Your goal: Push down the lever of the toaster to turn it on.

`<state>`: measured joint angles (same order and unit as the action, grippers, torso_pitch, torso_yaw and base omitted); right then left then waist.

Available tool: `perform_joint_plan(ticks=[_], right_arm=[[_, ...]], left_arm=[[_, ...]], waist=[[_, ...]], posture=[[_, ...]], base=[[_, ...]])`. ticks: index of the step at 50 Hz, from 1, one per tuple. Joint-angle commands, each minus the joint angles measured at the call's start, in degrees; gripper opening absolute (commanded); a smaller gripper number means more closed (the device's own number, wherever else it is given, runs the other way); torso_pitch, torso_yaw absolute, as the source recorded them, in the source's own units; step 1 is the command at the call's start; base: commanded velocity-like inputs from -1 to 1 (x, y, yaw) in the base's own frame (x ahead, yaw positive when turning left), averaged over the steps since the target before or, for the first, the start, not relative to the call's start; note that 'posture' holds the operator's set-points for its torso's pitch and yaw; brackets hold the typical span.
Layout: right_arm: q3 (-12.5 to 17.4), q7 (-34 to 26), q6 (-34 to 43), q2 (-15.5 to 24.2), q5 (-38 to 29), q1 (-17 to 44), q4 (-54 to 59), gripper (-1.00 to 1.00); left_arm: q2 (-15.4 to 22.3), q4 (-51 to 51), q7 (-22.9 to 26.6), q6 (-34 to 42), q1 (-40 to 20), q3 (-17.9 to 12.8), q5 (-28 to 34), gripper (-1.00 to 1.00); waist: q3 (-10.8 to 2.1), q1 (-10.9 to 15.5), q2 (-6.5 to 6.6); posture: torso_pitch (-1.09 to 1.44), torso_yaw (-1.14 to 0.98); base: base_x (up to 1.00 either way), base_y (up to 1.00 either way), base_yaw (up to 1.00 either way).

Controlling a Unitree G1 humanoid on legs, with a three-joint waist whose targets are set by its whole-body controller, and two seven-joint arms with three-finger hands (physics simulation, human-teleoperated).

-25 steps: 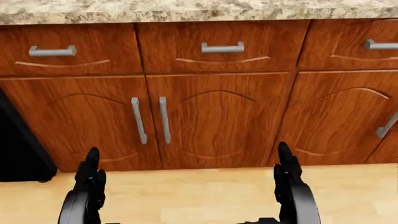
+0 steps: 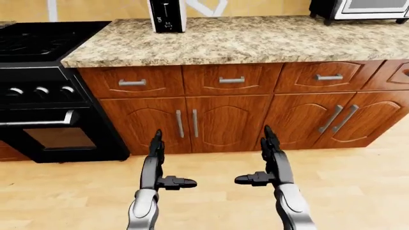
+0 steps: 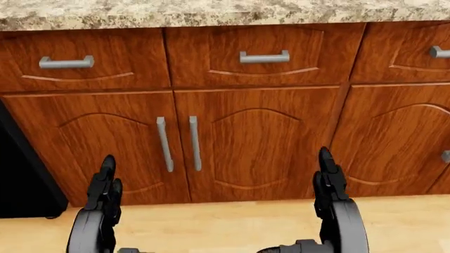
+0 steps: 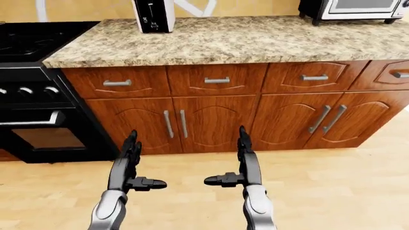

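The toaster (image 2: 167,15) is white with a black end panel and stands at the top of the left-eye view on the granite counter (image 2: 243,40), left of centre; its top is cut off. A dark lever slot runs down its black panel. My left hand (image 2: 155,160) and right hand (image 2: 272,155) are both open, fingers straight and thumbs pointing inward, held low above the wooden floor, well below the counter and far from the toaster. Both hands are empty.
Brown cabinets with metal handles (image 2: 232,80) sit under the counter. A black stove with an oven (image 2: 44,115) stands at the left. A microwave (image 2: 364,8) sits at the counter's top right. Light wooden floor (image 2: 358,182) lies below.
The head view has shifted: the cabinets look larger and lower, so the camera has moved closer to them. My hands keep the same open pose.
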<state>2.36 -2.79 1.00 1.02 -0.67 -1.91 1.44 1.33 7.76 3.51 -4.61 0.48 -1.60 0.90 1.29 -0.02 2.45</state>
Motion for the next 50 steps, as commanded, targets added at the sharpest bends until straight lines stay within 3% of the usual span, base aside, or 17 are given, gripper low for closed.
perform_joint_plan(ticks=[1,2,6,12,17,18,22,26,29,31,32,34,39,44,45,46,50], right_arm=[[-0.2,-0.2,-1.9,0.2,0.1,0.9,-1.6,1.00],[-0.3,-0.2,-1.6,0.2,0.1,0.8,-2.0,1.00],[-0.2,-0.3,-1.9,0.2,0.1,0.8,-1.7,1.00],[-0.3,-0.3,-1.5,0.2,0.0,0.7,-2.0,1.00],[-0.6,-0.3,-0.4,0.0,-0.1,0.1,-4.0,1.00],[-0.8,-0.2,0.2,0.0,-0.2,-0.1,-4.7,1.00],[-0.6,-0.4,-0.4,0.1,-0.2,0.2,-3.8,1.00],[-0.7,-0.3,0.0,0.0,-0.3,-0.1,-4.5,1.00],[-0.7,-0.3,0.1,0.1,-0.4,0.0,-4.5,1.00],[-0.6,-0.3,-0.4,0.1,-0.4,-0.2,-4.1,1.00],[-0.8,-0.3,0.2,0.0,-0.4,-0.3,-4.7,1.00],[-0.4,-0.4,-1.6,0.2,-0.3,0.7,-2.0,1.00],[-0.5,-0.4,-1.0,0.1,-0.4,0.3,-3.0,1.00],[-0.5,-0.4,-1.1,0.1,-0.4,0.2,-3.1,1.00],[-0.4,-0.4,-1.3,0.2,-0.3,0.3,-2.9,1.00],[-0.5,-0.3,-0.7,0.1,-0.3,0.1,-3.6,1.00],[-0.4,-0.4,-1.3,0.2,-0.3,0.3,-2.9,1.00]], left_arm=[[0.1,-2.0,-0.3,-1.3,-0.7,-0.4,-0.1,1.00],[0.1,-0.7,-0.2,-2.4,-1.0,-0.6,-0.1,1.00],[0.1,-1.4,-0.3,-1.8,-0.9,-0.5,-0.1,1.00],[0.1,-1.9,-0.3,-1.4,-0.7,-0.4,0.0,1.00],[0.0,-1.0,0.0,-1.8,-1.0,-0.6,-0.5,1.00],[0.1,-1.0,-0.2,-1.8,-1.1,-0.6,-0.3,1.00],[0.1,-1.1,-0.1,-1.9,-1.0,-0.5,-0.4,1.00],[0.0,-2.2,-0.2,-1.0,-0.6,-0.3,-0.2,1.00],[0.1,-1.2,-0.1,-1.8,-0.8,-0.4,-0.3,1.00],[0.0,-2.1,-0.2,-1.1,-0.6,-0.3,-0.2,1.00],[0.0,-2.3,-0.2,-1.0,-0.5,-0.3,-0.2,1.00],[0.1,-1.2,-0.1,-1.6,-0.9,-0.5,-0.3,1.00],[0.0,-1.5,-0.2,-1.5,-0.7,-0.4,-0.2,1.00],[0.1,-1.0,-0.1,-1.8,-0.9,-0.5,-0.2,1.00],[0.1,-1.3,-0.2,-1.7,-0.7,-0.4,-0.2,1.00],[0.0,-1.7,-0.2,-1.4,-0.6,-0.4,-0.1,1.00],[0.0,-2.1,-0.2,-1.0,-0.6,-0.4,-0.1,1.00]], waist=[[-0.67,0.1,-0.45],[-0.71,-0.1,0.41],[-0.99,0.1,-0.33],[-0.58,0.3,-2.75],[-0.99,0.7,-6.08],[-0.49,0.2,-4.50],[-0.87,-0.5,-5.27],[-0.11,-0.5,-3.46],[-0.05,-0.6,-0.52],[-1.25,-0.3,3.70],[-0.80,0.0,0.95],[-0.45,0.2,0.92],[-0.14,0.1,-1.81],[-0.11,-0.5,-7.60],[-0.12,-1.1,-5.10],[-0.41,-0.7,-6.21],[-0.78,-0.9,-5.22]], posture=[[0.00,0.00],[0.00,0.00],[0.00,0.00],[0.00,0.00],[0.00,0.00],[0.00,0.00],[0.00,0.00],[0.00,0.00],[0.00,0.00],[0.00,0.00],[0.00,0.00],[0.00,0.00],[0.00,0.00],[0.00,0.00],[0.00,0.00],[0.00,0.00],[0.00,0.00]], base=[[0.00,0.20,0.00],[0.00,0.20,0.00],[0.00,0.21,0.00],[0.00,0.20,0.00],[0.00,0.20,0.00],[0.00,0.20,0.00],[0.00,0.21,0.00],[0.00,0.20,0.00],[0.00,0.20,0.00],[0.00,0.20,0.00],[0.00,0.22,0.00],[0.00,0.20,0.00],[0.00,0.23,0.00],[0.00,0.31,0.00],[0.00,0.31,0.00],[0.00,0.31,0.00],[0.00,0.31,0.00]])
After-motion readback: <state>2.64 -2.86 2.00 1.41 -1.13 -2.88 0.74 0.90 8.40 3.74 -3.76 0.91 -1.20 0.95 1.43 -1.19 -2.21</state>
